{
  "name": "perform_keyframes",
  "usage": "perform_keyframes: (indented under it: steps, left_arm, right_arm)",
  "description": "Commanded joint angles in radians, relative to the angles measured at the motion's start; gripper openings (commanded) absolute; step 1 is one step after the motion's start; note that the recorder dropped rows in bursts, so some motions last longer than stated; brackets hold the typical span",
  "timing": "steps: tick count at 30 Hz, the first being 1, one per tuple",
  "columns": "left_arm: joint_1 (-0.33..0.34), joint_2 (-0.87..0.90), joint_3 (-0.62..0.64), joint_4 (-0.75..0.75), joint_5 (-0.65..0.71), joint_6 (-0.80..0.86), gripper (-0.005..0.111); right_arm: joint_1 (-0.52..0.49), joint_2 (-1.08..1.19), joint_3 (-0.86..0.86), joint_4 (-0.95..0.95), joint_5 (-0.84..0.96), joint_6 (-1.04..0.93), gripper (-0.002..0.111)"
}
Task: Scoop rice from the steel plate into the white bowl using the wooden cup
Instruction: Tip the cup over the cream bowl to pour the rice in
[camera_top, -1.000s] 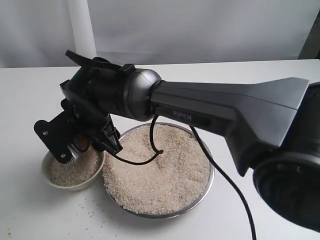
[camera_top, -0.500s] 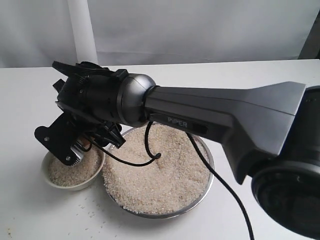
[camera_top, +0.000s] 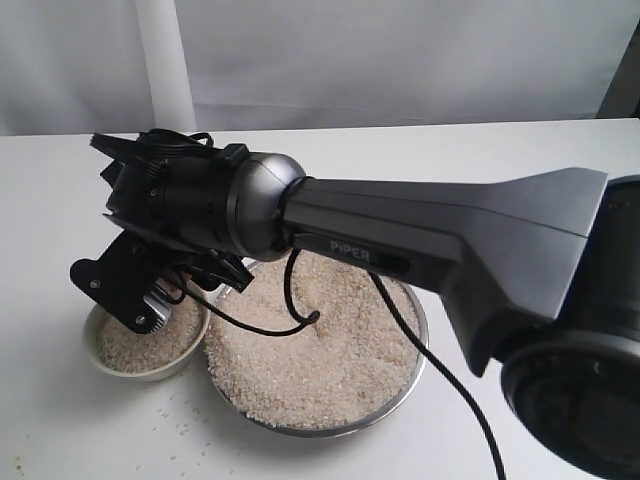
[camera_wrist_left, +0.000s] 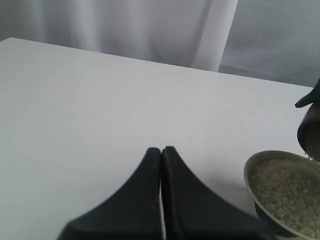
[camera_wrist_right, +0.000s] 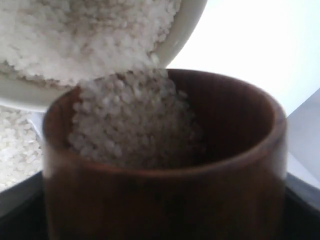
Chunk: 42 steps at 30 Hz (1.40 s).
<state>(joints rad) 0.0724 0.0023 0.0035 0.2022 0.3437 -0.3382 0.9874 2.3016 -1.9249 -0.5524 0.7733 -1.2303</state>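
Big white bench (camera_top: 60, 180), with the right arm (camera_top: 420, 230) reaching clean across it. The steel plate (camera_top: 414, 372) sits mid-bench, heaped with rice (camera_top: 320, 370). The white bowl (camera_top: 150, 372) is at the plate's 9 o'clock, just beside it, and already partly filled.

The right fingers (camera_top: 108, 285) are spread fairly wide around the wooden cup (camera_wrist_right: 165, 200). They hold it tipped over the bowl, with grains sliding off the lip. The left fingers (camera_wrist_left: 145, 190) are pressed together on nothing, hovering over bare bench near the bowl.

For the pour, I'd roll the wrist slowly so the rice runs rather than dumps. I'd also aim the lip at the bowl's middle, not the rim on its 3 o'clock side. From outside the wrist hides the cup, so I can't tell how high the lip sits, but lower seems safer. The stray grains (camera_top: 180, 425) at the bowl's 5 o'clock suggest it does bounce out.
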Motion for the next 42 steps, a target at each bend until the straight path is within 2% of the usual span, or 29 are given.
perform_keyframes:
  steps: [1,30,42]
  left_arm:
    - [-0.003,-0.002,-0.004,-0.006,-0.006,-0.001,0.0]
    - [-0.003,-0.002,-0.004,-0.006,-0.006,-0.001,0.0]
    - [-0.003,-0.002,-0.004,-0.006,-0.006,-0.001,0.0]
  right_arm:
    - [0.011,-0.006,-0.008,-0.041,-0.002,0.005,0.0]
    - [0.085,-0.006,-0.006,-0.217,0.028,0.037,0.0]
    - [0.122,-0.006,0.004,-0.353,0.055,0.091,0.0]
